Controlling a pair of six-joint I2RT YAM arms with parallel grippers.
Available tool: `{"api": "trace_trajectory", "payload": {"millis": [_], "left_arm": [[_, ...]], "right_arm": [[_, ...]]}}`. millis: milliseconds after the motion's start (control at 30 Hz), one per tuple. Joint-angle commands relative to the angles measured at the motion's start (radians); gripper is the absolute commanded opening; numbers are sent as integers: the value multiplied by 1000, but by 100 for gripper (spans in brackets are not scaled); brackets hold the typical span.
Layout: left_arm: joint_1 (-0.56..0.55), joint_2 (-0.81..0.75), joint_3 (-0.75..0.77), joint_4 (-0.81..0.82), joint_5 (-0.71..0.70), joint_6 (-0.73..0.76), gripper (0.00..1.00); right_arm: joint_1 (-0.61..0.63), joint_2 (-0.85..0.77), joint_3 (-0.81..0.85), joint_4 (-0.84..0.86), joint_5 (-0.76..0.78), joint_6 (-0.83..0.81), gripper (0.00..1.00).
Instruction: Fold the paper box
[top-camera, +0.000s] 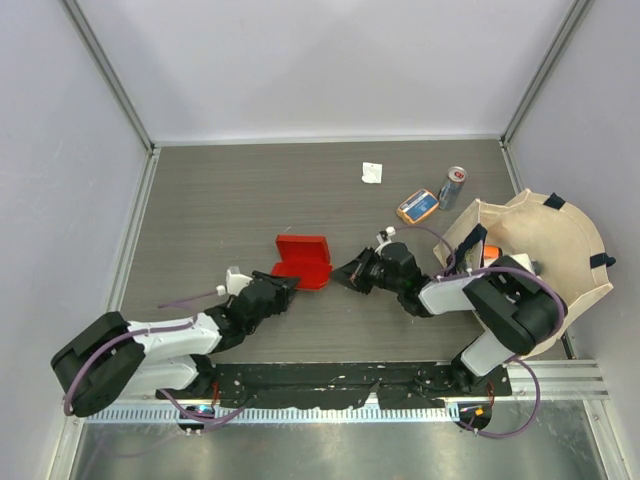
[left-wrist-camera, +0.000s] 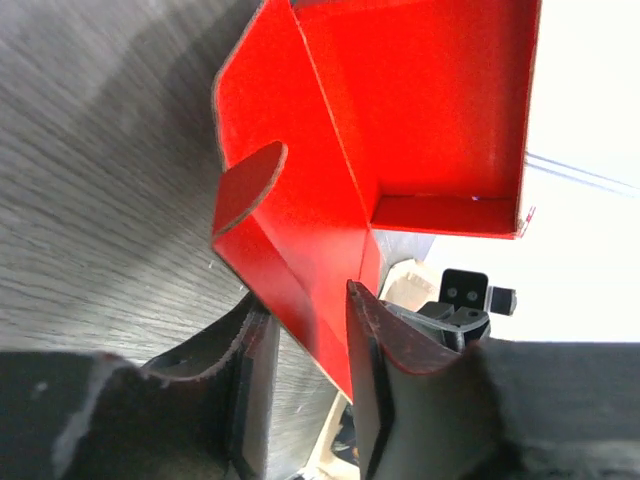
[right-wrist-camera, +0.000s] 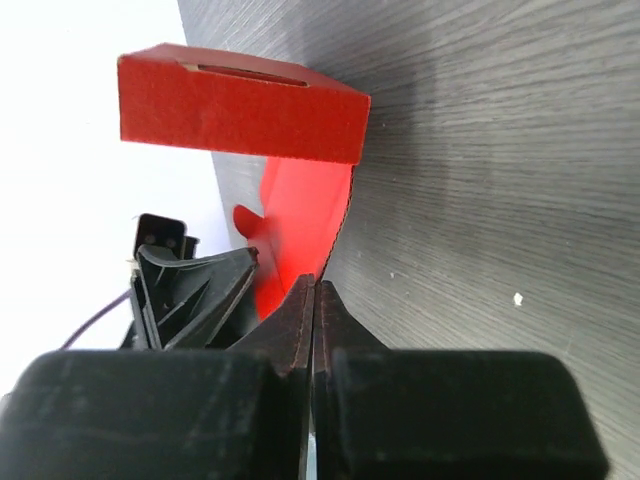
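Observation:
The red paper box (top-camera: 302, 260) lies partly folded on the grey table, between the two grippers. In the left wrist view it (left-wrist-camera: 400, 110) shows its open inside, a rounded tab and a side flap. My left gripper (left-wrist-camera: 307, 300) is open, with that lower flap passing between its fingers and lying near the right finger (left-wrist-camera: 375, 370). It sits at the box's near-left corner (top-camera: 288, 285). My right gripper (right-wrist-camera: 314, 283) is shut, and the thin edge of the box's flap (right-wrist-camera: 300, 215) runs into its fingertips. It is at the box's right corner (top-camera: 340, 275).
A cream fabric bag (top-camera: 560, 250) sits at the right, under the right arm's elbow. A drink can (top-camera: 453, 187), an orange and blue packet (top-camera: 418, 206) and a small white scrap (top-camera: 372, 173) lie at the back right. Walls enclose the table.

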Motion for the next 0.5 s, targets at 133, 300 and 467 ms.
{"api": "trace_trajectory", "payload": {"millis": [133, 300, 467], "left_arm": [[6, -221, 35, -283, -112, 234, 8], [19, -430, 60, -509, -178, 349, 0], [24, -513, 240, -760, -194, 660, 0]], "right_arm": [[12, -207, 211, -571, 228, -558, 20], [14, -331, 279, -794, 435, -813, 50], [-1, -245, 476, -888, 561, -972, 63]]}}
